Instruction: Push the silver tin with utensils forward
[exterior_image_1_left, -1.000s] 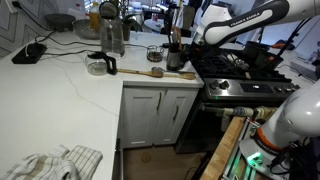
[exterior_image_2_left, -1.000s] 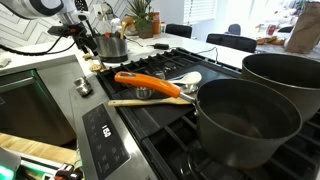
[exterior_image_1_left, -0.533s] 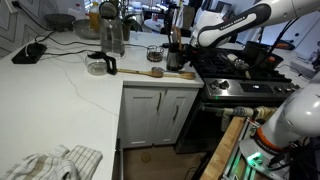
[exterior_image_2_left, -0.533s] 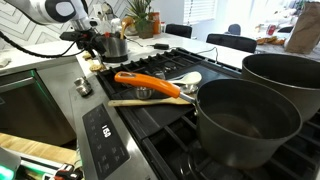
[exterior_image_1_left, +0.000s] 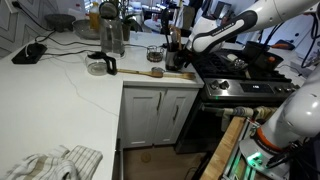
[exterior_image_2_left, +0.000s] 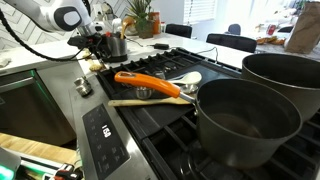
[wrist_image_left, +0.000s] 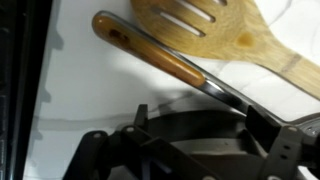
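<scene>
The silver tin with utensils (exterior_image_1_left: 175, 57) stands on the white counter next to the stove, with dark handles sticking up from it. It also shows in an exterior view (exterior_image_2_left: 117, 46). My gripper (exterior_image_1_left: 187, 45) is right beside the tin on the stove side, low, at about the tin's height, and shows in an exterior view (exterior_image_2_left: 99, 42) as well. In the wrist view the gripper (wrist_image_left: 208, 125) has its fingers wide apart, with a dark rounded shape between them that I cannot identify. I cannot tell whether the gripper touches the tin.
A small dark cup (exterior_image_1_left: 154, 52), a tall clear-and-metal jug (exterior_image_1_left: 112, 36) and a wooden spatula (exterior_image_1_left: 150, 72) are on the counter. The wrist view shows the spatula (wrist_image_left: 205, 25) and a wooden-handled utensil (wrist_image_left: 150, 50). Two large pots (exterior_image_2_left: 240, 120), one with an orange handle (exterior_image_2_left: 150, 83), sit on the stove.
The arm has moved slightly down and in towards the tin, with the gripper staying beside the tin. The tin has hardly shifted.
</scene>
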